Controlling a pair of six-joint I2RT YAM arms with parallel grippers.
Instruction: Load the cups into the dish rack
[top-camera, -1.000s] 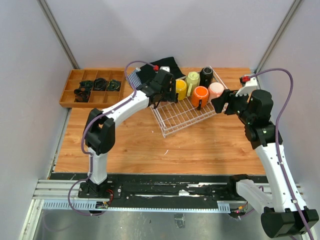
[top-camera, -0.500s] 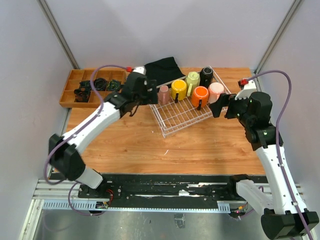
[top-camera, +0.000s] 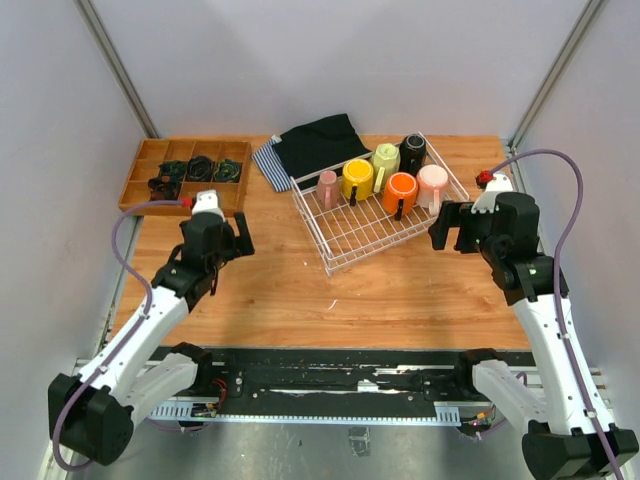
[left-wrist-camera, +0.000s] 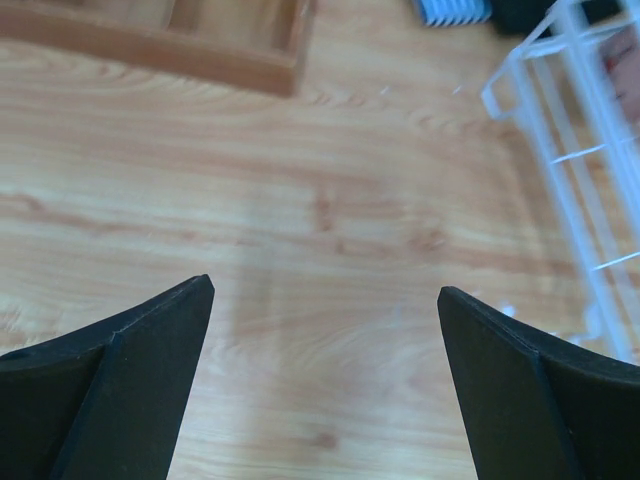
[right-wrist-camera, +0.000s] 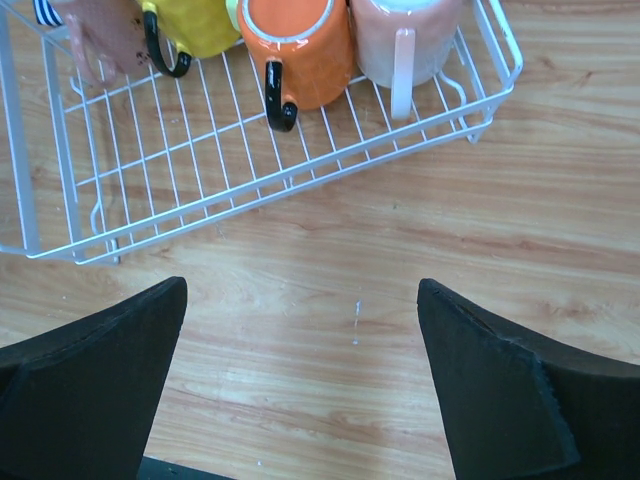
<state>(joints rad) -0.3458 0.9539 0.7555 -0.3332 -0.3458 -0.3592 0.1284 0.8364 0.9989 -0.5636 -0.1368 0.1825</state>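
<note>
The white wire dish rack (top-camera: 362, 236) sits at the back middle of the table. Six mugs stand in its far part: dusty pink (top-camera: 327, 188), yellow (top-camera: 357, 179), yellow-green (top-camera: 385, 160), black (top-camera: 412, 153), orange (top-camera: 400, 193) and pale pink (top-camera: 432, 186). My left gripper (top-camera: 243, 236) is open and empty over bare wood left of the rack (left-wrist-camera: 560, 150). My right gripper (top-camera: 445, 226) is open and empty just right of the rack. Its view shows the rack (right-wrist-camera: 250, 170) with the orange (right-wrist-camera: 295, 50), pale pink (right-wrist-camera: 405, 35), yellow (right-wrist-camera: 200, 20) and dusty pink (right-wrist-camera: 100, 35) mugs.
A brown wooden compartment tray (top-camera: 185, 172) with dark small items stands at the back left; its edge shows in the left wrist view (left-wrist-camera: 200, 55). A black cloth (top-camera: 320, 143) and a striped cloth (top-camera: 270, 160) lie behind the rack.
My left arm has pulled back from the rack's left end to the near left, empty, leaving the dusty pink mug in the rack. My right gripper has drawn back slightly.
</note>
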